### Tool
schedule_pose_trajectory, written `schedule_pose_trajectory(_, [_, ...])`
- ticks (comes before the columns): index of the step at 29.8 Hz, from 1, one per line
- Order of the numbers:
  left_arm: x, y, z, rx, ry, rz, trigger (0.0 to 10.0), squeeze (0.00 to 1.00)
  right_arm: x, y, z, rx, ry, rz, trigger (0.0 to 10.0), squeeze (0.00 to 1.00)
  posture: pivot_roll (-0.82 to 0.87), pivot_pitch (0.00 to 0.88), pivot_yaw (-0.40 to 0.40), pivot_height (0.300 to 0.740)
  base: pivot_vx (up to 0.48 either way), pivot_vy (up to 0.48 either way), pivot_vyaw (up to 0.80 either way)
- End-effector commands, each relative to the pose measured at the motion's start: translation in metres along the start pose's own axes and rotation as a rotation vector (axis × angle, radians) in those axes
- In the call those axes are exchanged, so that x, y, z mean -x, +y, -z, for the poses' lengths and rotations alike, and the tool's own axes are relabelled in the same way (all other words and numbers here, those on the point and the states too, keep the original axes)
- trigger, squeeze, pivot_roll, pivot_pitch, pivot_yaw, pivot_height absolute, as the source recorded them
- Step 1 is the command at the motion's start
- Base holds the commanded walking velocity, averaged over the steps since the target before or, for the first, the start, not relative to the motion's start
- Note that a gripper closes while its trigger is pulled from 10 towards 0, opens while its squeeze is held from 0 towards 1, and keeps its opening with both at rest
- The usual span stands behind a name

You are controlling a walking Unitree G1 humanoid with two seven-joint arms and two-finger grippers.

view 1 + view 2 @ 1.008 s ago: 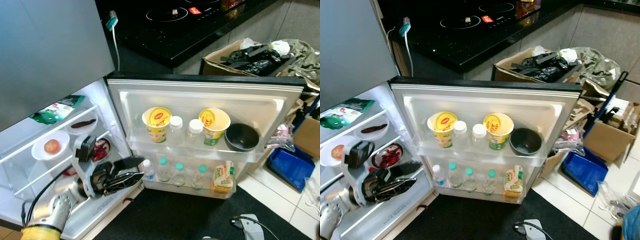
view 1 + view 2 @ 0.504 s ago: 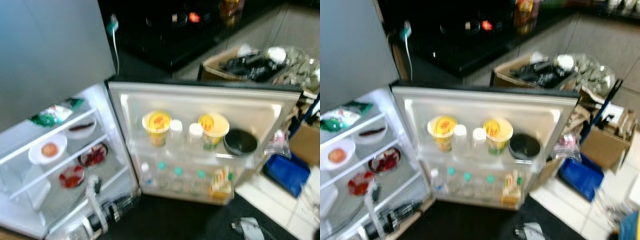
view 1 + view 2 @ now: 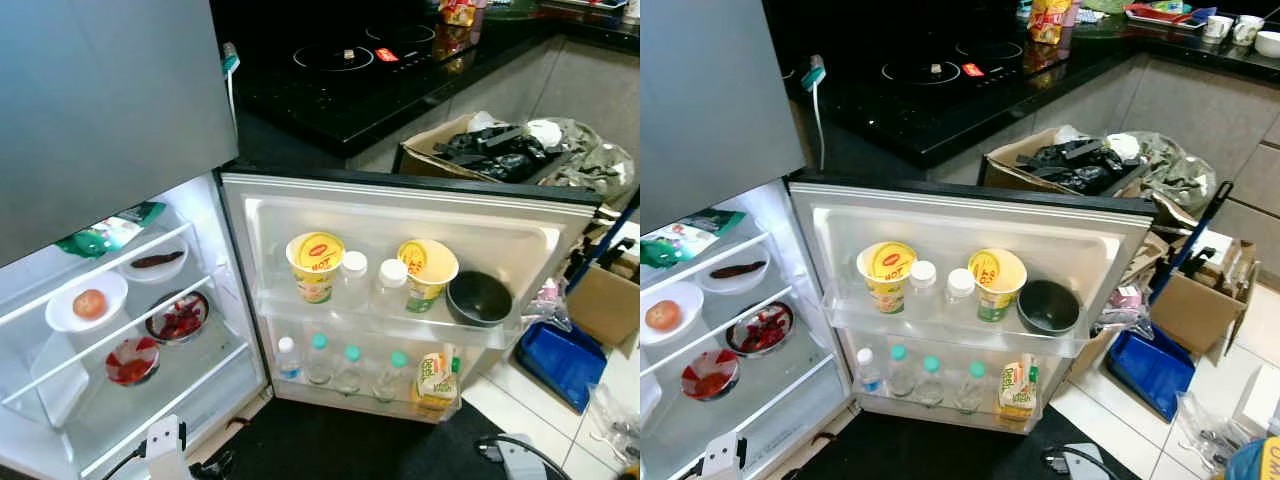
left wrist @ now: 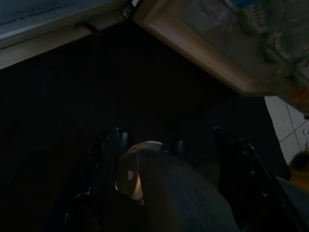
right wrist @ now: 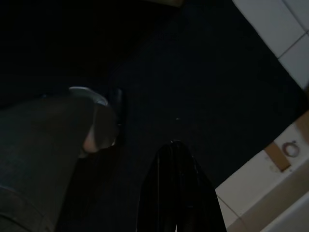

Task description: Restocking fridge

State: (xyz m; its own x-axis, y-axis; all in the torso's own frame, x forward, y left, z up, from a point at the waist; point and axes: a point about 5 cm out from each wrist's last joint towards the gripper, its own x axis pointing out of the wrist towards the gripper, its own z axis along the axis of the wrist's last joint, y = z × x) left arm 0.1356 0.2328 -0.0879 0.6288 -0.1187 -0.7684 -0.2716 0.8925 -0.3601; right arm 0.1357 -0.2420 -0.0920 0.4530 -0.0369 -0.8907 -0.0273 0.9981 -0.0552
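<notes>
The fridge stands open, its door (image 3: 400,205) swung toward me. The door's upper rack holds two yellow noodle cups (image 3: 315,262), two white-capped bottles (image 3: 352,278) and a black bowl (image 3: 479,298). Its lower rack holds several water bottles (image 3: 320,358) and a small carton (image 3: 433,378). On the inner shelves sit a green packet (image 3: 105,232), a plate with a tomato (image 3: 88,303) and two bowls of red food (image 3: 177,316). My left gripper (image 4: 169,133) hangs low over the black mat, open and empty. My right gripper (image 5: 176,193) hangs over the same mat, shut.
A black floor mat (image 3: 340,445) lies in front of the fridge. A cardboard box of dark clutter (image 3: 500,150), a smaller box and a blue bin (image 3: 565,360) crowd the floor to the right. A black cooktop (image 3: 350,60) lies behind the door.
My left arm has drawn out of the fridge's lower shelf and dropped to the bottom edge of the view. The camera shook and shifted a little meanwhile.
</notes>
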Motion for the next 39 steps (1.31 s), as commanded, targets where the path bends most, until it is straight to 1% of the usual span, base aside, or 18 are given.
schedule_pose_trajectory(1, [-0.006, -0.012, 0.011, -0.103, 0.046, -0.029, 10.0, 0.0, 0.004, -0.021, -0.001, -0.054, -0.011, 0.091, 10.0, 0.0, -0.02, 0.016, -0.014, 0.74, 0.0, 0.0, 0.0])
schedule_pose_trajectory(2, [-0.009, -0.019, 0.011, -0.139, 0.051, -0.019, 10.0, 0.0, 0.006, -0.026, -0.002, -0.07, -0.014, 0.113, 10.0, 0.0, -0.02, 0.019, -0.012, 0.74, 0.0, 0.0, 0.0])
schedule_pose_trajectory(4, [-0.009, -0.019, 0.011, -0.139, 0.051, -0.019, 10.0, 0.0, 0.006, -0.026, -0.002, -0.07, -0.014, 0.113, 10.0, 0.0, -0.02, 0.019, -0.012, 0.74, 0.0, 0.0, 0.0])
schedule_pose_trajectory(5, [-0.012, -0.024, 0.01, -0.167, 0.052, -0.013, 10.0, 0.0, 0.006, -0.03, -0.002, -0.085, -0.017, 0.129, 10.0, 0.0, -0.02, 0.02, -0.013, 0.74, 0.0, 0.0, 0.0])
schedule_pose_trajectory(7, [-0.017, -0.032, 0.003, -0.167, 0.032, 0.002, 10.0, 0.0, 0.007, -0.034, -0.006, -0.121, -0.028, 0.154, 10.0, 0.0, -0.02, 0.025, -0.022, 0.74, 0.0, 0.0, 0.0])
schedule_pose_trajectory(9, [-0.018, -0.034, 0.0, -0.16, 0.02, 0.004, 10.0, 0.0, 0.007, -0.035, -0.007, -0.122, -0.031, 0.158, 10.0, 0.0, -0.01, 0.016, -0.023, 0.74, 0.0, 0.0, 0.0])
schedule_pose_trajectory(10, [-0.018, -0.035, -0.002, -0.133, 0.009, 0.019, 10.0, 0.0, 0.007, -0.035, -0.007, -0.133, -0.035, 0.159, 10.0, 0.0, -0.02, 0.015, -0.006, 0.74, 0.0, 0.0, 0.0])
schedule_pose_trajectory(12, [-0.017, -0.034, 0.0, -0.151, 0.023, 0.02, 10.0, 0.0, 0.007, -0.035, -0.005, -0.132, -0.029, 0.164, 10.0, 0.0, -0.03, 0.004, -0.003, 0.74, 0.0, 0.0, 0.0])
schedule_pose_trajectory(13, [-0.015, -0.029, 0.005, -0.16, 0.045, 0.007, 10.0, 0.0, 0.008, -0.036, -0.001, -0.145, -0.019, 0.175, 10.0, 0.0, -0.03, 0.0, -0.003, 0.74, 0.0, 0.0, 0.0])
schedule_pose_trajectory(16, [-0.014, -0.027, 0.006, -0.156, 0.052, -0.004, 10.0, 0.0, 0.008, -0.036, 0.0, -0.154, -0.016, 0.18, 10.0, 0.0, -0.03, 0.0, -0.003, 0.74, 0.0, 0.0, 0.0])
schedule_pose_trajectory(18, [-0.012, -0.022, 0.007, -0.155, 0.062, -0.021, 10.0, 0.0, 0.007, -0.034, 0.0, -0.161, -0.02, 0.177, 10.0, 0.0, -0.03, 0.0, 0.007, 0.74, 0.0, 0.0, 0.0])
schedule_pose_trajectory(20, [-0.012, -0.021, 0.006, -0.153, 0.063, -0.017, 10.0, 0.0, 0.007, -0.032, 0.0, -0.155, -0.021, 0.173, 10.0, 0.0, -0.03, 0.0, 0.009, 0.74, 0.0, 0.0, 0.0])
schedule_pose_trajectory(24, [-0.013, -0.024, 0.008, -0.158, 0.075, -0.004, 10.0, 0.0, 0.007, -0.031, 0.003, -0.14, -0.01, 0.169, 10.0, 0.0, -0.02, 0.0, 0.015, 0.74, 0.0, -0.326, 0.0])
schedule_pose_trajectory(25, [-0.014, -0.029, 0.01, -0.176, 0.089, 0.025, 10.0, 0.0, 0.008, -0.034, 0.003, -0.145, -0.012, 0.173, 10.0, 0.0, -0.01, 0.0, 0.012, 0.74, 0.0, -0.42, 0.0])
schedule_pose_trajectory(28, [-0.015, -0.03, 0.011, -0.191, 0.096, 0.031, 10.0, 0.0, 0.008, -0.035, 0.003, -0.141, -0.012, 0.178, 10.0, 0.0, -0.01, 0.0, 0.012, 0.74, 0.0, -0.423, 0.0])
schedule_pose_trajectory(29, [-0.015, -0.031, 0.014, -0.209, 0.109, 0.029, 10.0, 0.0, 0.009, -0.035, 0.008, -0.109, 0.012, 0.177, 10.0, 0.0, -0.02, 0.0, 0.007, 0.74, 0.0, -0.435, 0.0])
schedule_pose_trajectory(31, [-0.015, -0.031, 0.014, -0.213, 0.113, 0.026, 10.0, 0.0, 0.009, -0.035, 0.009, -0.107, 0.016, 0.174, 10.0, 0.0, -0.02, 0.0, 0.007, 0.74, 0.0, -0.435, 0.0])
schedule_pose_trajectory(39, [-0.016, -0.033, 0.01, -0.242, 0.111, 0.043, 10.0, 0.0, 0.009, -0.033, 0.01, -0.072, 0.029, 0.156, 10.0, 0.0, -0.01, 0.0, 0.007, 0.74, 0.0, -0.448, 0.0])
